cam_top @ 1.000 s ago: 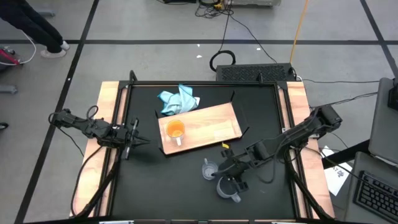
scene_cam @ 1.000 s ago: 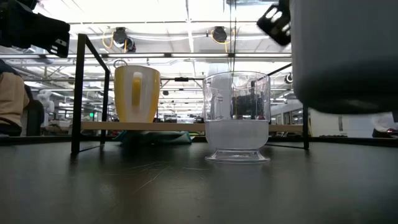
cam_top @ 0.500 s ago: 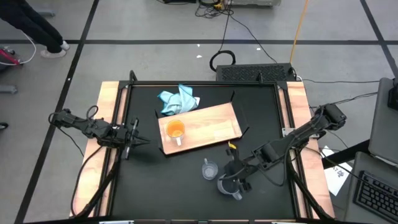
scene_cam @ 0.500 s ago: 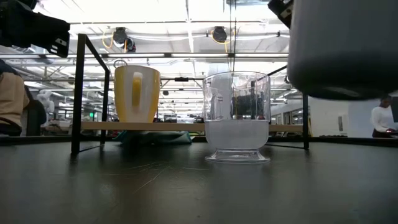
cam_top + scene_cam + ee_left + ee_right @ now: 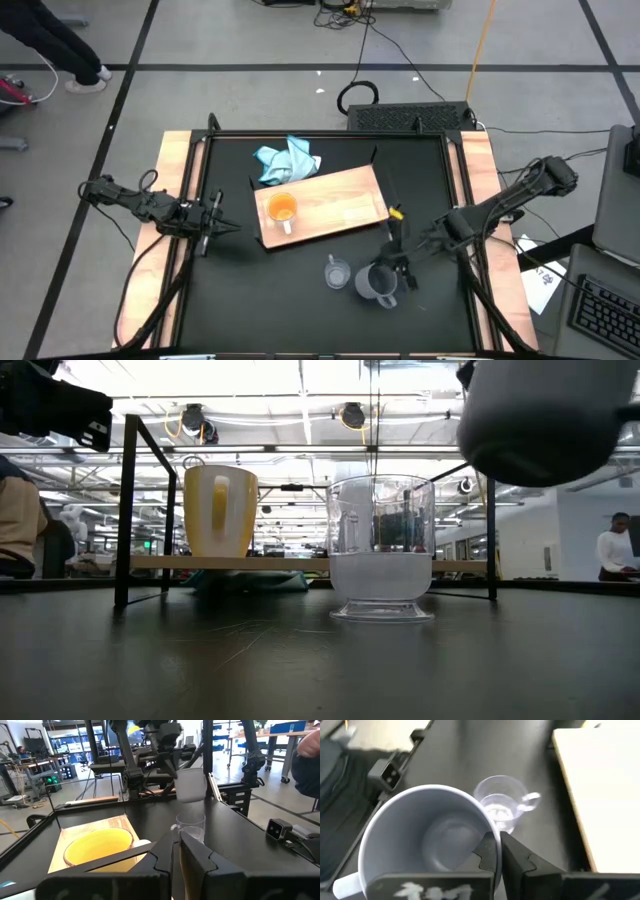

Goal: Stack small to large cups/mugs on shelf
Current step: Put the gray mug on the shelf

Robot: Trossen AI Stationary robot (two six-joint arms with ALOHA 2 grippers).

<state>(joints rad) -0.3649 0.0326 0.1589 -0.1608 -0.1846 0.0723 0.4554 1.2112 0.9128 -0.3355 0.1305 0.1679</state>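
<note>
The right hand (image 5: 396, 268) pinches the grey mug (image 5: 377, 283) by its rim, lifted clear beside the glass cup (image 5: 337, 272), seemingly bound for the shelf (image 5: 345, 205), where the orange mug (image 5: 281, 210) stands; the left hand (image 5: 213, 224), closed and empty, waits beyond it.

Orange mug (image 5: 282, 210) on shelf (image 5: 340, 200); glass cup (image 5: 337, 272) left of grey-blue mug (image 5: 377, 283).

Black table top (image 5: 300, 300) with a wooden shelf (image 5: 340, 205)

Centre frame: orange mug (image 5: 282, 211) stands on the shelf; clear glass cup (image 5: 337, 272) on the table below it; blue cloth (image 5: 287, 162) above.
</note>
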